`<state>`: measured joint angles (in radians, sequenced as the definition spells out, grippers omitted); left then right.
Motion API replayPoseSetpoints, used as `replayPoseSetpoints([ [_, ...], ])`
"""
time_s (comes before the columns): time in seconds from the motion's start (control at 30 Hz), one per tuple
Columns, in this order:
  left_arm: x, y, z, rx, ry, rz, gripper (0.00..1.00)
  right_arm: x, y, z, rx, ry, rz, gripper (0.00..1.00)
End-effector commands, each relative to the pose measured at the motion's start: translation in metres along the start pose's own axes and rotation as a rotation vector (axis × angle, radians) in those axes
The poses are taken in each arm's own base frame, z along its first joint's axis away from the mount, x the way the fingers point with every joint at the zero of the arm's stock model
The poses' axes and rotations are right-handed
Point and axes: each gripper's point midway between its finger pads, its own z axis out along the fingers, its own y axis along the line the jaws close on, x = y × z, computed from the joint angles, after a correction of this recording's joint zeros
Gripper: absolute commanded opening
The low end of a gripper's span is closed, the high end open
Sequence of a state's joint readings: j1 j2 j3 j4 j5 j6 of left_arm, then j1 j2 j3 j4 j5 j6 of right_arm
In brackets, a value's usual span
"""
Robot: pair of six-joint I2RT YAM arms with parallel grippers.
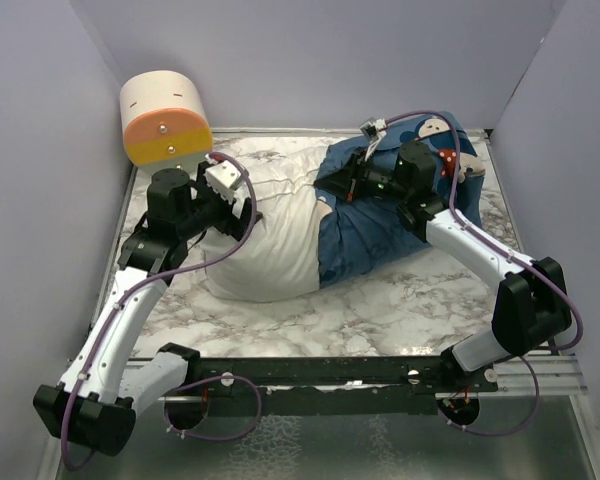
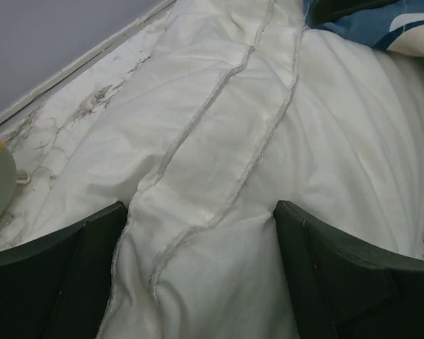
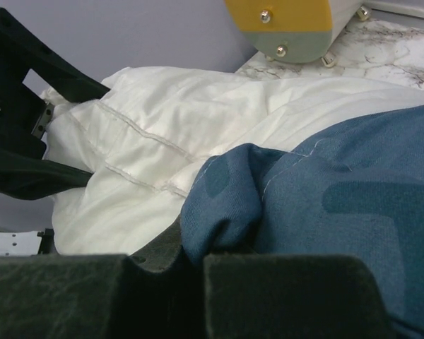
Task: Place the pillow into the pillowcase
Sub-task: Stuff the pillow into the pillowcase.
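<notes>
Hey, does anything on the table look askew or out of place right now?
Only the pillow: its white half on the left arm's side sticks out of the pillowcase, whose mouth is bunched where the right gripper pinches it. Nothing looks spilled or torn.

Cream-&-orange rounded box (image 1: 165, 118) sits at far-left corner of marble table (image 1: 380, 310); grey walls (image 1: 40, 150) left, right & far.

One pillow (image 1: 265, 245), one pillowcase (image 1: 380, 225), one cream-and-orange rounded object (image 1: 165, 118), perhaps some device, and two arms: left arm (image 1: 120, 320), right arm (image 1: 475, 245).
</notes>
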<state>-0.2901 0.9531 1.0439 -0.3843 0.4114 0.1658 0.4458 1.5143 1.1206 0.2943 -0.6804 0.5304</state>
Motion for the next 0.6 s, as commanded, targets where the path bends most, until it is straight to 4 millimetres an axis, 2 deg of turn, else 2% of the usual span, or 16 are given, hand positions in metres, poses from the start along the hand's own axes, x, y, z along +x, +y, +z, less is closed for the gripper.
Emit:
replayPoseSetpoints([
  [0.0,0.041,0.006,0.02,0.033,0.178,0.044,0.86,0.016,-0.013,-0.008,0.037,0.039,0.033,0.01],
  [0.1,0.057,0.003,0.033,0.059,0.239,0.023,0.84,0.014,-0.01,-0.011,0.041,0.031,0.024,0.01],
  [0.2,0.057,-0.008,0.042,0.121,0.226,-0.018,0.76,0.012,-0.008,-0.009,0.028,0.035,0.023,0.01],
  [0.27,0.054,-0.015,0.046,0.161,0.204,-0.044,0.58,0.008,-0.006,-0.008,0.018,0.034,0.02,0.01],
  [0.37,0.045,-0.021,0.053,0.203,0.17,-0.079,0.1,-0.002,-0.001,-0.007,0.005,0.02,0.008,0.01],
  [0.4,0.04,-0.023,0.055,0.211,0.154,-0.093,0.01,-0.009,0.003,-0.006,-0.002,0.011,-0.002,0.01],
  [0.47,0.025,-0.029,0.06,0.254,0.107,-0.116,0.0,-0.037,0.018,0.001,-0.024,-0.022,-0.041,0.01],
  [0.57,-0.006,-0.036,0.067,0.311,0.023,-0.144,0.0,-0.09,0.063,0.027,-0.088,-0.062,-0.132,0.01],
])
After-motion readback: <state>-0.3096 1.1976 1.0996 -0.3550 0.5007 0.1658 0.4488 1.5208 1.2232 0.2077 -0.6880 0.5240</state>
